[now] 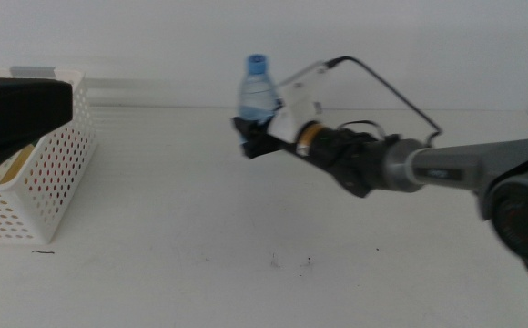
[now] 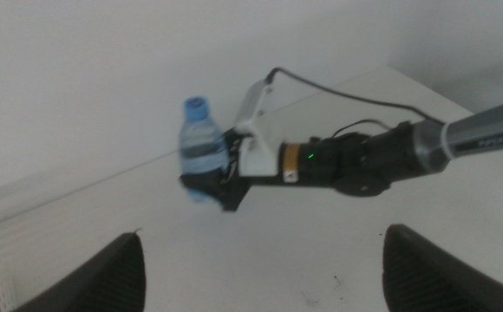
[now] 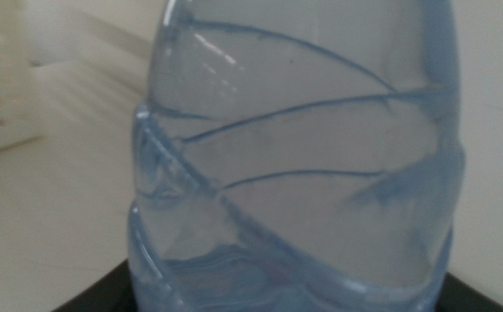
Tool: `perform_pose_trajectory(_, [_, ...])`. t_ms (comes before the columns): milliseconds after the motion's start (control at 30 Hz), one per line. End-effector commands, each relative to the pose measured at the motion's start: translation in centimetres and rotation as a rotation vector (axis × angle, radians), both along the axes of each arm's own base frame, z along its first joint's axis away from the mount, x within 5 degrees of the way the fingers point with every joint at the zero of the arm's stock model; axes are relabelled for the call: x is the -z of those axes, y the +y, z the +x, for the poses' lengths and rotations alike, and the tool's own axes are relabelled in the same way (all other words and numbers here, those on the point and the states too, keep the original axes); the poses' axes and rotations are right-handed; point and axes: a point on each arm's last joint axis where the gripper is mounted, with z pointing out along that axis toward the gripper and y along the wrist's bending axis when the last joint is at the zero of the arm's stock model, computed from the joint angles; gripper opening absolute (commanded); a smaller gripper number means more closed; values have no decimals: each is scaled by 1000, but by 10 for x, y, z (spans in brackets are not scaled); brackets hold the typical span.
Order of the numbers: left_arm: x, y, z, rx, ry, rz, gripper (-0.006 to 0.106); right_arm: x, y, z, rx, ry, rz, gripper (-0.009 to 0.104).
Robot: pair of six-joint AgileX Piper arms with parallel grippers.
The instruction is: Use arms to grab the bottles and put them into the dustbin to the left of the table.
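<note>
My right gripper (image 1: 250,138) reaches in from the right and is shut on the lower part of the clear water bottle (image 1: 258,91) with a blue cap. It holds the bottle upright near the table's back middle. The left wrist view shows the same bottle (image 2: 202,147) and right gripper (image 2: 215,186). In the right wrist view the bottle (image 3: 295,156) fills the picture. The white dustbin (image 1: 59,173) stands at the far left. My left arm (image 1: 18,114) is a dark shape over the dustbin, and the left gripper (image 2: 263,238) is open and empty. Yellow and red shapes show inside the dustbin.
The white table (image 1: 200,237) has a few dark specks (image 1: 291,262) near the front middle. A black cable (image 1: 391,87) loops above the right arm. A white wall runs behind the table.
</note>
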Motion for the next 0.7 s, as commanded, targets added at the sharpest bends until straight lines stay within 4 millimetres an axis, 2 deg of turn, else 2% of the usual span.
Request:
perform_pose_trajectory(0, [-3, 0, -1, 2, -14, -16, 94, -10, 19, 0, -11, -10, 29, 19])
perform_pose_trajectory(100, [-3, 0, -1, 2, -14, -16, 94, -2, 28, -4, 20, 60, 23, 19])
perform_pose_trajectory(433, [-3, 0, -1, 2, -14, -16, 94, 3, 29, -6, 25, 83, 14, 19])
perform_pose_trajectory(533, [-3, 0, -1, 2, -14, -16, 94, 9, 28, -6, 29, 101, 2, 32])
perform_pose_trajectory(567, [-3, 0, -1, 2, -14, -16, 94, 11, 28, -6, 31, 110, 4, 46])
perform_pose_trajectory(667, [-3, 0, -1, 2, -14, -16, 94, 11, 28, -6, 33, 116, 11, 61])
